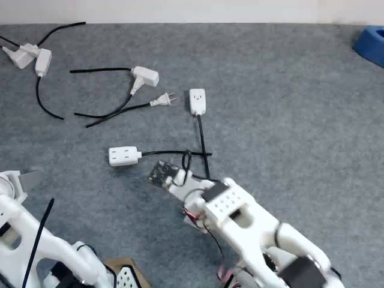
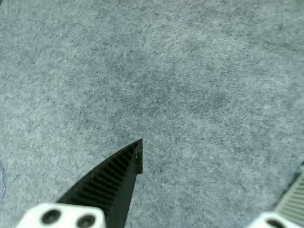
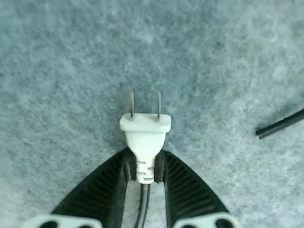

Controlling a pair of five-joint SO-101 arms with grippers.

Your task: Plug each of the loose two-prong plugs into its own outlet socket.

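Observation:
My right gripper (image 3: pixel 145 160) is shut on a white two-prong plug (image 3: pixel 144 130), its prongs pointing away over the grey carpet. In the high view this right gripper (image 1: pixel 161 173) sits just right of a white socket block (image 1: pixel 124 156). A second white socket (image 1: pixel 197 101) lies farther back, and a loose plug (image 1: pixel 162 100) lies with its prongs toward that socket. A white angled plug (image 1: pixel 146 76) lies behind them. My left gripper (image 2: pixel 221 159) hangs open over bare carpet, at the near left in the high view (image 1: pixel 21 179).
Black cords (image 1: pixel 203 141) cross between the sockets and the right arm. A loose black cord end (image 3: pixel 280 128) lies beside the held plug. Two joined white connectors (image 1: pixel 33 59) lie at the far left. A blue object (image 1: pixel 371 45) sits at the far right.

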